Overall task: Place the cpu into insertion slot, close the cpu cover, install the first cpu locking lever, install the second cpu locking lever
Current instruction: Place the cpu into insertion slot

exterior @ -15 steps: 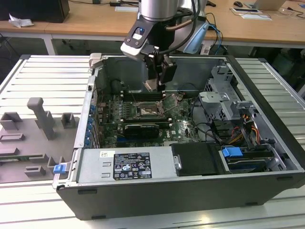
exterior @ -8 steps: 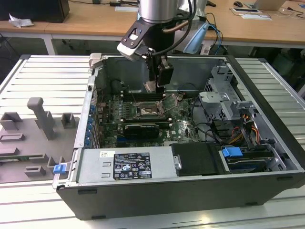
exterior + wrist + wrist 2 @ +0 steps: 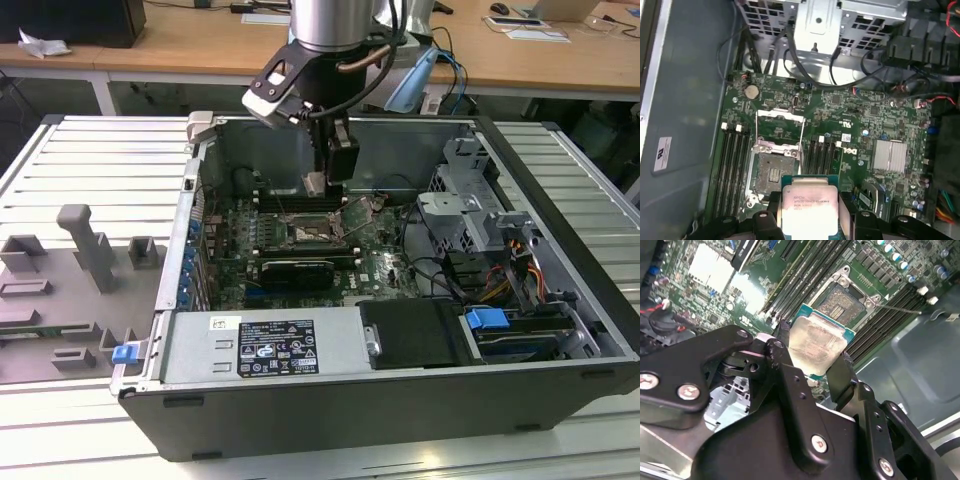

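Note:
My gripper (image 3: 316, 186) hangs over the green circuit board inside the open computer case, shut on the cpu (image 3: 807, 207). The chip's pale metal top faces the camera in both wrist views, its edges clamped between the black fingers (image 3: 785, 337). It is above the board and a little to one side of the insertion slot (image 3: 772, 175), which lies open with its dark contact field bare (image 3: 840, 302). The cpu cover (image 3: 781, 115) is swung up at a slant beyond the slot. A thin locking lever (image 3: 895, 306) sticks out beside the socket.
Long black memory slots (image 3: 735, 165) flank the socket on both sides. A silver heatsink (image 3: 890, 156), a metal drive cage (image 3: 465, 205) and loose cables (image 3: 430, 270) crowd the case. The power supply (image 3: 265, 345) lines the near wall. Grey fixtures (image 3: 85, 250) stand at the exterior view's left.

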Robot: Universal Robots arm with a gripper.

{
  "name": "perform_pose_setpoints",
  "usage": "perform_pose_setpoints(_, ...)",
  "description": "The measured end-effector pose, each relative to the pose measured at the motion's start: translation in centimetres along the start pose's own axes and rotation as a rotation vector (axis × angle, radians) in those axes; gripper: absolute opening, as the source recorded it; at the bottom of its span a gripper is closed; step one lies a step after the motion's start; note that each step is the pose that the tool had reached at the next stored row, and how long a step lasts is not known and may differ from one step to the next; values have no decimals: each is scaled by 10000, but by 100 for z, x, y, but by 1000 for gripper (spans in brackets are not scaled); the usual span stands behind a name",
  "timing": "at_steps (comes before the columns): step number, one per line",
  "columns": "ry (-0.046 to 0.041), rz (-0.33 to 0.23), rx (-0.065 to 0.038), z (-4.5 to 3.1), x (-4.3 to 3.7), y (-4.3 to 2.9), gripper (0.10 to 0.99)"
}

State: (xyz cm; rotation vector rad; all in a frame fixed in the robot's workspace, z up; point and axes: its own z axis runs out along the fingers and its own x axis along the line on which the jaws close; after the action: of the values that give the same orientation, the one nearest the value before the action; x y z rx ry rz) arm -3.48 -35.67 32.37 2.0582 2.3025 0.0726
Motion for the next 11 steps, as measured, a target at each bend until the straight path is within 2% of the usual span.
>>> perform_pose_setpoints(4, -49, 703, 5, 9, 0, -1, 537)
perform_pose_setpoints(7, -105, 1458, 11, 24, 0, -2, 537)
perform_pose_setpoints(8, -168, 1627, 14, 31, 0, -2, 537)
perform_pose_setpoints(9, -235, 1633, 16, 34, 0, -2, 537)
perform_pose_setpoints(11, -233, 1632, 18, 77, 0, -4, 537)
